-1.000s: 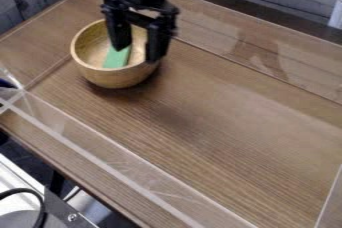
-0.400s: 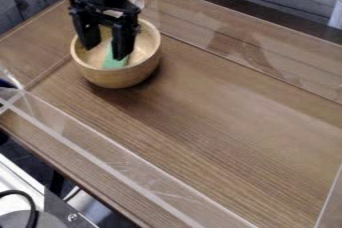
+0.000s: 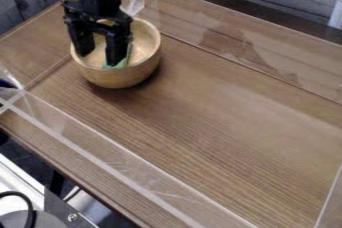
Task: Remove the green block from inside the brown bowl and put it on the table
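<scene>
gripper (image 3: 100,45) spread wide, pointing straight down into the brown bowl (image 3: 139,68).
its two dark fingers (image 3: 83,40) stand apart and hold nothing; the green block (image 3: 115,61) lies inside the bowl, partly hidden behind them. the bowl sits near the far left corner of the table (image 3: 227,112).

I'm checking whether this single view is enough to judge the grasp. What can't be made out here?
- Green block: mostly hidden in the camera view by the open end effector; its full length and lie can't be seen.
- Contact: whether the fingertips touch the block or the brown bowl can't be told; they overlap in the view.
- Bowl's far rim: covered by the end effector.
- Arm: cut off at the top edge.
</scene>
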Available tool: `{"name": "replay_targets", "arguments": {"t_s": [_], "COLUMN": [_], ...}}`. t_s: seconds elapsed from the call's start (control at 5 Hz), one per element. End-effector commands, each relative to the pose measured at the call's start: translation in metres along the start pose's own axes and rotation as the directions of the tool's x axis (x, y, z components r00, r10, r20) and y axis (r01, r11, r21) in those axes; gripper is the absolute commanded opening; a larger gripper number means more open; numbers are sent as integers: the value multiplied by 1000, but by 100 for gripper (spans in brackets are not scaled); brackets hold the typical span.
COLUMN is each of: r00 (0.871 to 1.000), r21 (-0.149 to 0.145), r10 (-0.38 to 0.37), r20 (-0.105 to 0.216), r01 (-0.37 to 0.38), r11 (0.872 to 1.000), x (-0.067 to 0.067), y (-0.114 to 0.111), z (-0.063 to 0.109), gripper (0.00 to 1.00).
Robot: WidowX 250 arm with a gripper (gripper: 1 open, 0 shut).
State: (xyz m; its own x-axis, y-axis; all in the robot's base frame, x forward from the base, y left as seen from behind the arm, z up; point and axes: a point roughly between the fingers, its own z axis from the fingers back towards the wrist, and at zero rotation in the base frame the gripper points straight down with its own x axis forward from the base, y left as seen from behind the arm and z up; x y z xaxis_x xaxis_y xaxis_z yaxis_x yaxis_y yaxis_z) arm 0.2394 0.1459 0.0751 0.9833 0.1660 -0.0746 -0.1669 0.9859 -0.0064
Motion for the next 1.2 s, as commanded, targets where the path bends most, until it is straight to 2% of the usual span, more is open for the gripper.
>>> {"name": "replay_targets", "arguments": {"t_s": [0.0, 1.0], "r00": [999, 999], "r21": [31, 45], "r10": [12, 36], "r20": [51, 31], "r01": [-14, -38], "r11": [999, 998], "x": [12, 26], "y": [11, 13], "z": [8, -17], "gripper": [100, 100]}}
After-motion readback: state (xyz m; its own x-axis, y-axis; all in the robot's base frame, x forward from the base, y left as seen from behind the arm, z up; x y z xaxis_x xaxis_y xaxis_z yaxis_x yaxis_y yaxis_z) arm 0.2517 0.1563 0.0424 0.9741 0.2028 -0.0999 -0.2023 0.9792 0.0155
